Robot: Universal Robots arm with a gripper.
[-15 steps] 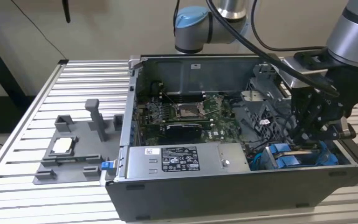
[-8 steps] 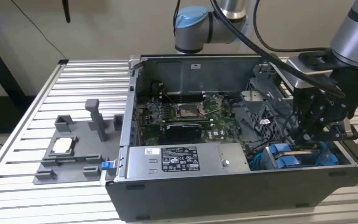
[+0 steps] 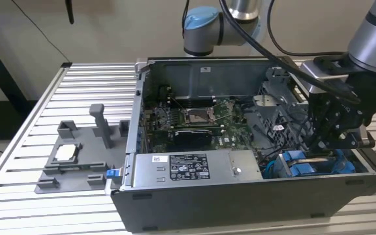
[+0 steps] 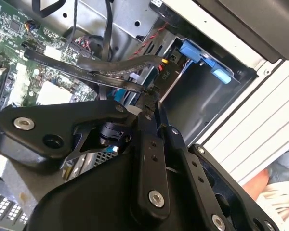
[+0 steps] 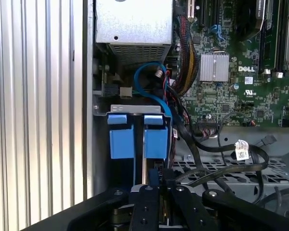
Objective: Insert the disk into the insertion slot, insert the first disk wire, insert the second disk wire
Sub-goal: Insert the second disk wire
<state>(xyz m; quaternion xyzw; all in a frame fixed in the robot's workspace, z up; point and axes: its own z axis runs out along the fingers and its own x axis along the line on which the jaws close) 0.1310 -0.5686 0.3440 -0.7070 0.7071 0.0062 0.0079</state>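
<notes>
My jaws [image 5: 156, 185], pressed together on a thin black wire [image 4: 111, 72], hang inside the open case [image 3: 253, 196], just over the slot [image 5: 139, 139] with its blue clips. Next, the grey supply box [image 3: 195, 166]. Then the motherboard [image 3: 201, 117]. Beyond, outside the case, a grey fixture [image 3: 77, 161] on the slatted tabletop [image 3: 18, 196].

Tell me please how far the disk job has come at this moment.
Done: I cannot tell whether the disk is in the insertion slot; its blue clips hide the inside. In hand: the gripper, low in the case beside the slot, looks shut on the end of a black flat wire. Left: that wire looks not yet plugged in, so both wire steps seem open.
</notes>
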